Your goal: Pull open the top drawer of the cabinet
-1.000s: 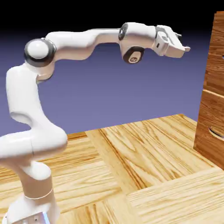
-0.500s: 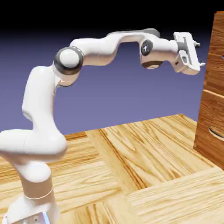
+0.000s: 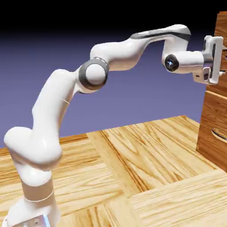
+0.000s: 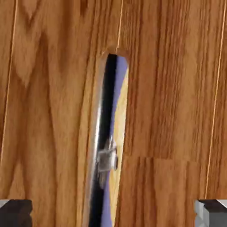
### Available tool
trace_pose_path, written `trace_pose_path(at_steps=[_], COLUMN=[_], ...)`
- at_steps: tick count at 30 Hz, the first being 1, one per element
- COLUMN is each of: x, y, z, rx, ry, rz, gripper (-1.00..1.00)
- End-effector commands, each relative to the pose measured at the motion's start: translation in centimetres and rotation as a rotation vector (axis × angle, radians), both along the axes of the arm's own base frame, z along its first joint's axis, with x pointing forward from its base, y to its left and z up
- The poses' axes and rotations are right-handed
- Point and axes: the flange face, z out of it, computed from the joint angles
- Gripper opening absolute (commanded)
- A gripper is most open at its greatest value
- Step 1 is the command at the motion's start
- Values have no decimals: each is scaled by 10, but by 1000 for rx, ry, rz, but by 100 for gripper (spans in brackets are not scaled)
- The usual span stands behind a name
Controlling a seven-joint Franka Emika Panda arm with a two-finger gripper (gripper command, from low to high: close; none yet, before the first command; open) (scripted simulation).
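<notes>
- Drawer front of the top drawer (image 3: 220,57) sits at the far right edge of the exterior view, in the upper part of the frame, reddish-brown with wood grain; only a narrow strip of it shows there.
- In the hand view the same wood fills nearly the whole frame, and the handle (image 4: 103,146), a slim silvery bar, runs up and down just left of centre inside a long recess.
- The cabinet (image 3: 215,119) stands at the right edge of the exterior view, cut off by the frame; the lower drawer (image 3: 214,128) with its oval handle shows below the top one.
- The hand (image 3: 213,60) is level with the top drawer, pointing at its front and very near it; whether it touches cannot be told.
- Its two grey fingertips (image 4: 15,213) show at the bottom corners of the hand view, spread wide apart with the handle between them and nothing gripped.
- The white arm (image 3: 111,57) rises from the lower left and arches across to the upper right.
- Light wooden planks of the tabletop (image 3: 146,177) fill the lower frame.
</notes>
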Motion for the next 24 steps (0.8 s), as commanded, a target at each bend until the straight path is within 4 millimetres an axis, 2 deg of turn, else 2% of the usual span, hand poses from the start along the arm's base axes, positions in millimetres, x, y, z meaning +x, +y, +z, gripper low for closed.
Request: trace_pose_path(at_steps=[1,6,10,15,20,21,24], x=[0,15,25,38,50,50,46], y=[0,-16,-20,-15,0,0,0], z=[0,4,6,6,0,0,0], rx=[0,10,11,8,0,0,0], ry=[0,-15,-20,-16,0,0,-1], rz=[0,-17,-20,-14,0,0,0], gripper=[0,0,0,0,0,-100,-100])
